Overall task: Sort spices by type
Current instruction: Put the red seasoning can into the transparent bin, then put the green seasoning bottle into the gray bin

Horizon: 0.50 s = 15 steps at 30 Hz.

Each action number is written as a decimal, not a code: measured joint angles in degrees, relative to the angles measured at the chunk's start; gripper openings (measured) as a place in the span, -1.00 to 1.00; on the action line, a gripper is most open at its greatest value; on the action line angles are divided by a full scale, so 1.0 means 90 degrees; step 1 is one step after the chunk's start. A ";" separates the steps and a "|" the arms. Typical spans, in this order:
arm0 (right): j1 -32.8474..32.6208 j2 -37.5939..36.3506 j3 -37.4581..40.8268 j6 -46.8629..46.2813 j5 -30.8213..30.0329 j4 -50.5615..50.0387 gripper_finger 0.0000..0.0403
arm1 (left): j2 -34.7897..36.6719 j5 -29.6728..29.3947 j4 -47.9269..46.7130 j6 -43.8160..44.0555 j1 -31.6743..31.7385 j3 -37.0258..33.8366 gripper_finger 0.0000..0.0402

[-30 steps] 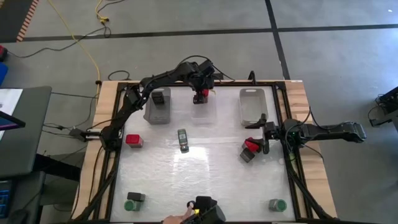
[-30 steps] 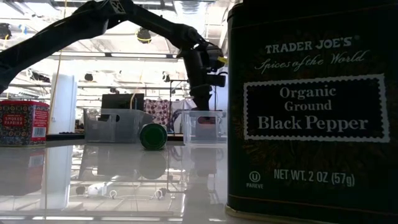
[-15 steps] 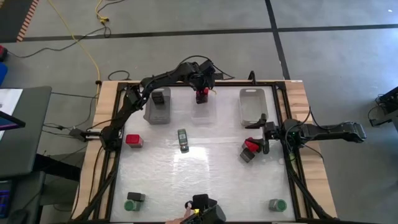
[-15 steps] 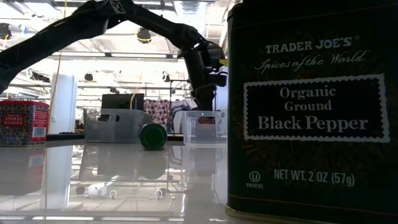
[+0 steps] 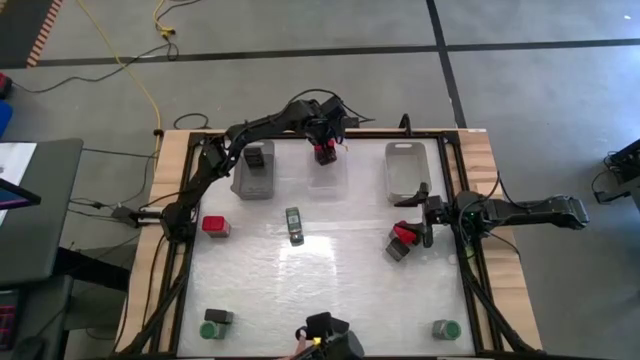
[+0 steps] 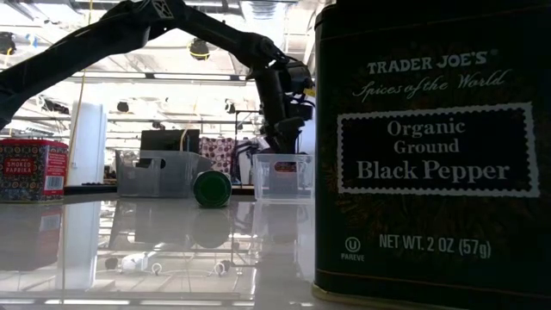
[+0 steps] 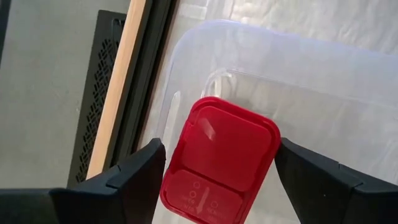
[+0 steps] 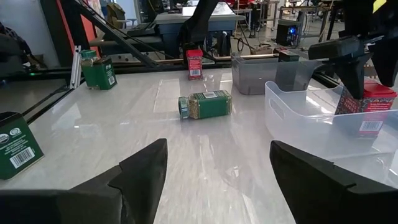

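My left gripper (image 5: 324,148) reaches over the clear middle bin (image 5: 327,178) at the table's far side. It is shut on a red spice box (image 7: 217,163), seen lid-up between its two fingers. In the right wrist view the box (image 8: 372,102) is partly inside the bin; whether it stands on the bin's floor I cannot tell. My right gripper (image 5: 424,215) waits open at the right edge, its fingers (image 8: 140,177) wide apart with nothing between them. A red box (image 5: 404,234) and a dark box (image 5: 396,251) lie just beside it. My left gripper pinches the red box by two opposite sides just below its lid (image 7: 175,163), one finger (image 7: 134,180) on each side. The fingers come steeply from above. The box stays upright, lid up, its lower part inside the middle bin.
The left bin (image 5: 240,182) holds a black box; the right bin (image 5: 407,170) stands beside the right arm. A red box (image 5: 215,226), a lying green jar (image 5: 293,224) and green jars (image 5: 213,325) (image 5: 446,328) are scattered. A black pepper tin (image 6: 430,146) and a person's hand (image 5: 298,352) are at the near edge.
My left gripper has rolled about its own pointing line while staying over the middle bin. The red box has turned about with it and stayed upright.
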<state>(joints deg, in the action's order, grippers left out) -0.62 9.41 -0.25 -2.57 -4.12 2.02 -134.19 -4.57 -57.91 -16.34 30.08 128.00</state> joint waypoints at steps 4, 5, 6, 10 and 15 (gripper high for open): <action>0.0000 0.0000 -0.0001 0.0000 0.0000 0.0000 0.55 | 0.0002 -0.0001 -0.0102 -0.0184 -0.0053 0.0134 0.45; 0.0002 -0.0002 0.0000 0.0000 0.0000 0.0000 0.55 | 0.0005 -0.0001 -0.0117 -0.0212 -0.0075 0.0195 0.45; 0.0001 0.0000 0.0000 0.0000 0.0000 0.0000 0.55 | 0.0005 -0.0001 -0.0133 -0.0245 -0.0097 0.0255 0.45; 0.0001 0.0000 -0.0002 0.0000 0.0000 0.0000 0.55 | 0.0005 0.0001 -0.0182 -0.0344 -0.0177 0.0527 0.45; 0.0001 -0.0001 -0.0001 0.0000 0.0000 0.0000 0.55 | 0.0101 0.0001 -0.0410 -0.0187 -0.0255 0.0766 0.45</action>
<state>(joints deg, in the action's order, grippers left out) -0.61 9.40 -0.26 -2.57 -4.12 2.02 -133.28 -4.56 -61.61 -18.03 27.78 134.90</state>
